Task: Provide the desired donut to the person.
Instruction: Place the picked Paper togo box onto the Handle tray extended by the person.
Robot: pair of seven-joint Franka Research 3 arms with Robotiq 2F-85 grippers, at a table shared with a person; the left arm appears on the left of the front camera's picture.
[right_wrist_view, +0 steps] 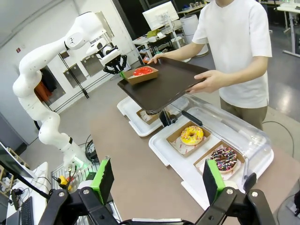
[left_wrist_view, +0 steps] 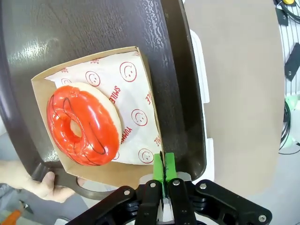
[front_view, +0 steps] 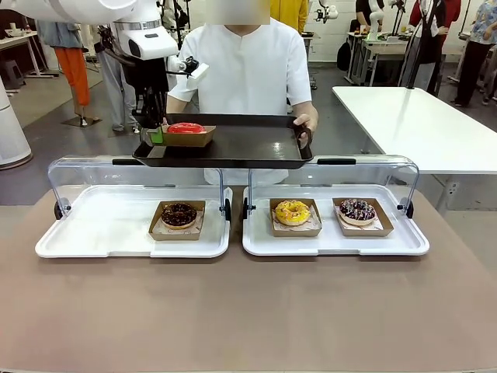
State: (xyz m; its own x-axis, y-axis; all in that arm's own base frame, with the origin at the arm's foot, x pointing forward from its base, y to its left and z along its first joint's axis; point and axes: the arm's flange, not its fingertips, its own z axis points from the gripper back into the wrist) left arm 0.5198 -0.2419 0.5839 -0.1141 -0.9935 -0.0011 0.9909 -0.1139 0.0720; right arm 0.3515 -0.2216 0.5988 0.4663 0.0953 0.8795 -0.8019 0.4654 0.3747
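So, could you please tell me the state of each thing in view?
Left gripper: shut on box edge.
Right gripper: open, empty.
Dark tray: held up by person.
Red donut: in box, on the tray.
Lids: both open.
Chocolate donut: boxed, left white tray.
Yellow donut: boxed, right white tray.
Sprinkled donut: boxed, right white tray.
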